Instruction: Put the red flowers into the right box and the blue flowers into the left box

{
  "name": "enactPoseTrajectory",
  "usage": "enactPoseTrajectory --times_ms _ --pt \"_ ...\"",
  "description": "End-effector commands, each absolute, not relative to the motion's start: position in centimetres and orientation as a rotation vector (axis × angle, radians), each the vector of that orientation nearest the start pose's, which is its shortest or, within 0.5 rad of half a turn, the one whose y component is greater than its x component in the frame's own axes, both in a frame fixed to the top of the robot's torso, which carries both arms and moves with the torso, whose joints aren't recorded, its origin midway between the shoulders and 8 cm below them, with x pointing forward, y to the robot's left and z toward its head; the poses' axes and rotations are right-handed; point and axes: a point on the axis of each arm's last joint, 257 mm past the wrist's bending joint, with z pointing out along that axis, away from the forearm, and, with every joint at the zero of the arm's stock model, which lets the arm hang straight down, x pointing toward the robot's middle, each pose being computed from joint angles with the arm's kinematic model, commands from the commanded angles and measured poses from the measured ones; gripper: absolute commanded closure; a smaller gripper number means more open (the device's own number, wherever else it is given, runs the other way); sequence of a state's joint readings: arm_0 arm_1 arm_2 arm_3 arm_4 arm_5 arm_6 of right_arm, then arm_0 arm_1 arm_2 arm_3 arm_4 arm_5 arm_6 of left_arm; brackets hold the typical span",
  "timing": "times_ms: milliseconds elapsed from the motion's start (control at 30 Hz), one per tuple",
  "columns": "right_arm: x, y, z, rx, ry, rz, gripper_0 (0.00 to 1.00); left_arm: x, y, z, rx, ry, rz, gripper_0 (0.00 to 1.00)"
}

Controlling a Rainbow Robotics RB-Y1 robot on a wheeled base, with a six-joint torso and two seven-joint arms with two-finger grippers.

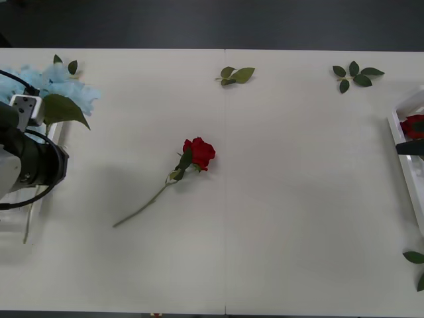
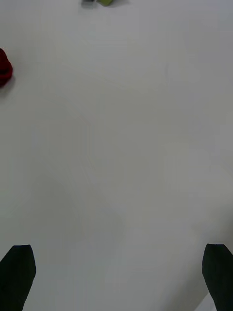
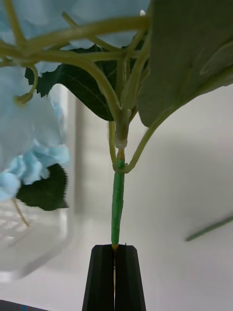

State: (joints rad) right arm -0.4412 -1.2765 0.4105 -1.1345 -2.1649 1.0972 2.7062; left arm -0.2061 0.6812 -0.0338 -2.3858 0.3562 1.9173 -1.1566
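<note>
The left box (image 1: 54, 136) at the table's (image 1: 278, 199) left edge already holds blue flowers (image 1: 50, 83), and the left gripper (image 3: 115, 252), its black fingers pinched on another blue stem, hangs just beside it, probably to drop it in. The right box (image 1: 405, 169) holds a red bloom, with the right gripper (image 2: 116, 277) spread wide over bare tabletop. One of the red flowers (image 1: 199, 152) lies mid-table, unsorted.
</note>
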Motion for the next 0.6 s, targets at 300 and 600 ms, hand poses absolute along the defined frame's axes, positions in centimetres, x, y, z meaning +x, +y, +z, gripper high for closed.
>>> enactPoseTrajectory --times_ms 300,600 --pt "43.9 -30.9 -13.3 -0.860 1.994 0.984 0.00 40.3 49.1 -13.0 -0.103 2.507 0.600 1.00" --pt "41.6 -23.2 -11.3 -0.923 1.803 1.261 0.00 43.8 55.7 -14.2 -0.125 2.525 0.552 1.00"
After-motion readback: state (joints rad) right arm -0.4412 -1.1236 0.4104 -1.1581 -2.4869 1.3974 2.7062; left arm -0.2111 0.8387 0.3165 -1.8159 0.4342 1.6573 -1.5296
